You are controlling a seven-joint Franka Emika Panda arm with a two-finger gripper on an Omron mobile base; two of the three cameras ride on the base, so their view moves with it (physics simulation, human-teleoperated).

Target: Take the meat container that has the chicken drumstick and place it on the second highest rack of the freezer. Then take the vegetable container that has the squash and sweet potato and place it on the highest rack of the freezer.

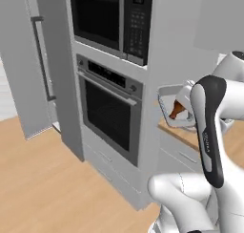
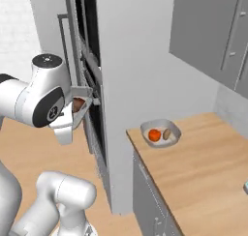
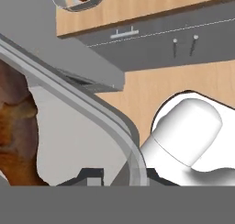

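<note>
Gripper (image 3: 117,179) — clamped on meat container (image 1: 167,105) rim, chicken drumstick (image 1: 177,110) inside (airborne); right base view adds squash (image 2: 154,135), sweet potato (image 2: 166,134) on counter (image 2: 203,157).

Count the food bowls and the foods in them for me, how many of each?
Containers: 2, meat container and vegetable container
Chicken drumstick: 1
Squash: 1
Sweet potato: 1
Total: 5

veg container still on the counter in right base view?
Yes, the vegetable container sits on the wooden counter with the squash and sweet potato inside it.
</note>
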